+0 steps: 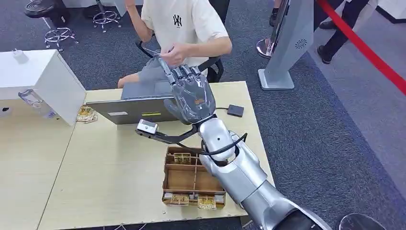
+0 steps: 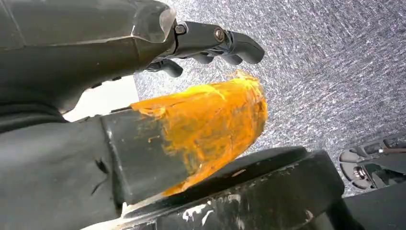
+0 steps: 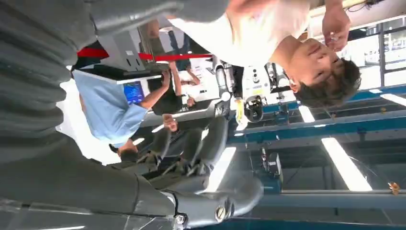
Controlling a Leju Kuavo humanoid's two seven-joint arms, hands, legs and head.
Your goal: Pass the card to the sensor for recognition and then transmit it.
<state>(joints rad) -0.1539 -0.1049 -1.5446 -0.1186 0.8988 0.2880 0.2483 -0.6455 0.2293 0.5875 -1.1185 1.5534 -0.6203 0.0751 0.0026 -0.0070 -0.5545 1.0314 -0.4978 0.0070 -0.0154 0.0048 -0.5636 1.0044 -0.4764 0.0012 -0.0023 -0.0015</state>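
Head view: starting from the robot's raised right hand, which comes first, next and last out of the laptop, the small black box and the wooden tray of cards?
From the right hand:
1. Laptop, right beside the hand, on its left.
2. Small black box, on the table to the hand's right.
3. Wooden tray, lower down, near the table's front edge.

Laptop (image 1: 139, 108) partly behind right hand (image 1: 192, 93).

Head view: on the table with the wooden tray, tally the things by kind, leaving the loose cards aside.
Laptop: 1
Wooden tray: 1
Small black pad: 1
Total: 3
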